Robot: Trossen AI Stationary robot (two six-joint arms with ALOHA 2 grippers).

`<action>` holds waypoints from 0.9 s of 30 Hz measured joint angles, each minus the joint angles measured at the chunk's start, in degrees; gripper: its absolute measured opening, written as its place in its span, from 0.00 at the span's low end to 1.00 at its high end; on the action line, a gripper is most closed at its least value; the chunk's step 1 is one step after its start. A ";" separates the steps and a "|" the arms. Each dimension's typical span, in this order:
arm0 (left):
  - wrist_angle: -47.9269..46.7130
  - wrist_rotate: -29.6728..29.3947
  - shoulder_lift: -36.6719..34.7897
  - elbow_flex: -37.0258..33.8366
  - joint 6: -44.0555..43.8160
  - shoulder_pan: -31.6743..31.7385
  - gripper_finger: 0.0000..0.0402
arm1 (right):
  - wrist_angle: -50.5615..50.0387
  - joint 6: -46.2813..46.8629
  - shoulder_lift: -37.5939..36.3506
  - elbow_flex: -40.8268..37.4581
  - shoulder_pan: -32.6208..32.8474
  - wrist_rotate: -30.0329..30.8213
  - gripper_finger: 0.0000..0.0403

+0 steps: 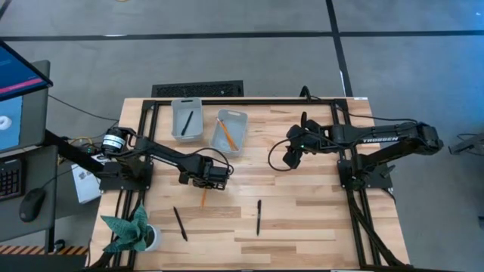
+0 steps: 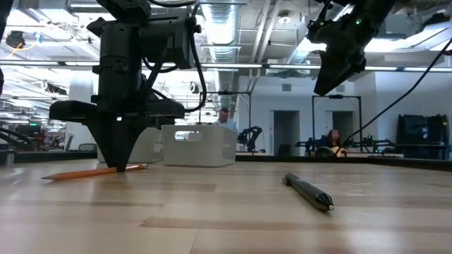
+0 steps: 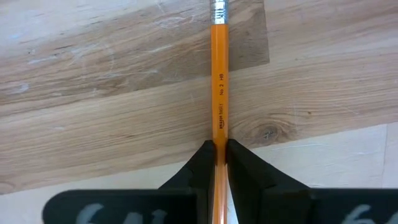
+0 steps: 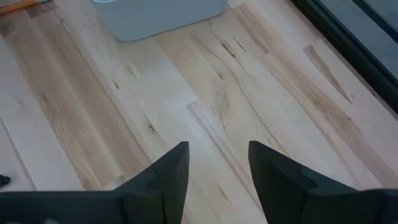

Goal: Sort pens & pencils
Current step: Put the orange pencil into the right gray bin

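An orange pencil (image 3: 219, 93) lies flat on the table, and my left gripper (image 3: 220, 149) is shut on it from above; it also shows in the low view (image 2: 85, 173) and the high view (image 1: 203, 199). Two black pens lie on the wood nearer the near edge, one left (image 1: 180, 224) and one right (image 1: 258, 217), the latter close in the low view (image 2: 308, 191). The left grey bin (image 1: 187, 119) holds a black pen, and the right grey bin (image 1: 231, 130) holds an orange pencil. My right gripper (image 4: 217, 168) is open and hovers above bare wood (image 1: 293, 155). My left gripper pinches the pencil's shaft (image 3: 219, 134) between its two fingers (image 3: 200, 163), below the printed lettering and away from the eraser end (image 3: 217, 9). The fingers point down from above and stand across the pencil. The pencil lies level on the table (image 2: 70, 174).
The two grey bins stand side by side near the table's far edge. A green plant in a pot (image 1: 134, 234) sits at the near left corner. Bare wood lies between the arms and along the right side. A black frame (image 1: 249, 100) rims the table's far edge.
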 joint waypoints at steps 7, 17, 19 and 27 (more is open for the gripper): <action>0.88 -0.55 -0.75 -0.27 2.05 0.14 0.06 | -0.02 0.00 0.00 0.00 0.00 0.02 0.47; 6.34 -1.53 -4.07 -0.13 7.47 2.70 0.06 | -0.22 0.01 0.00 0.00 -0.01 0.02 0.47; 6.41 -1.98 -5.10 -0.11 8.28 3.41 0.06 | -0.23 0.02 0.00 -0.01 0.00 0.04 0.47; 11.47 -1.93 -10.01 -0.09 14.77 6.32 0.06 | -0.39 0.02 0.00 -0.02 0.00 0.03 0.47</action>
